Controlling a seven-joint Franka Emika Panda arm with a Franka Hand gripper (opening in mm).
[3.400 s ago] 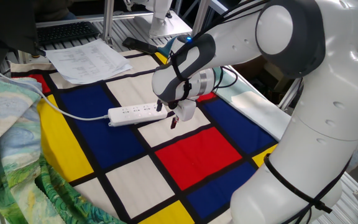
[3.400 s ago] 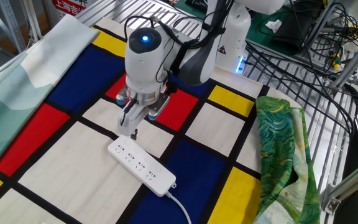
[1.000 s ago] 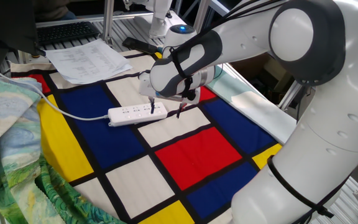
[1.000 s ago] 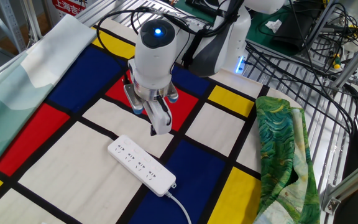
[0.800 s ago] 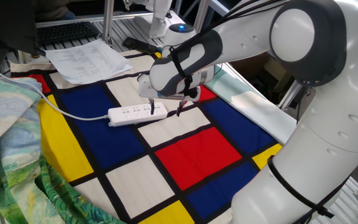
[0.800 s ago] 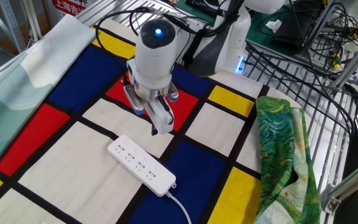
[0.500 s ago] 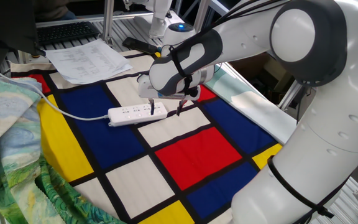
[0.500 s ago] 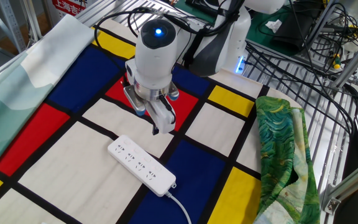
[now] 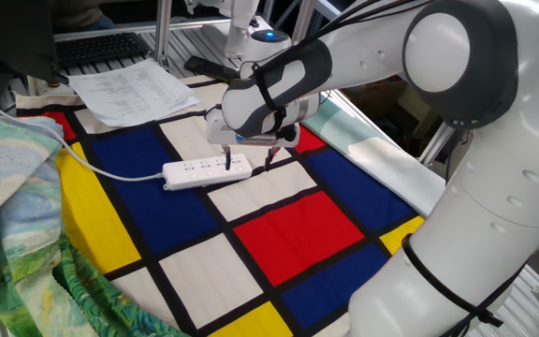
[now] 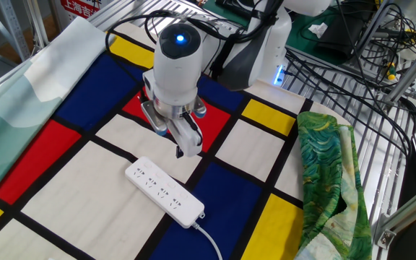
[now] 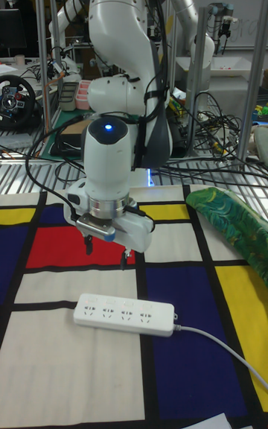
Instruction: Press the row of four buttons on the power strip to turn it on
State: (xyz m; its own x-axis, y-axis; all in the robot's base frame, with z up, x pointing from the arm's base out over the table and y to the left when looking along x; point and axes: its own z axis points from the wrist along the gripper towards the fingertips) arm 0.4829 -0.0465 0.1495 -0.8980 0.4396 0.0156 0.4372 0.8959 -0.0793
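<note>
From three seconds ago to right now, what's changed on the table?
The pincer has turned at the wrist but stayed near the cable-free end of the power strip. It now hangs there open, with a clear gap between its fingertips, not touching the strip. The strip and its cable have stayed where they were.

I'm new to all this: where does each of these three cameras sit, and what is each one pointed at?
One fixed view: beside the robot's big white body, looking down across the checkered cloth at the power strip; arm and pincer show.
The other fixed view: high on the opposite side, looking down on the pincer above the strip.
Tall fixed view: low at the table's edge, facing the robot head-on; pincer fingers apart.
All three share the strip and its cable.
</note>
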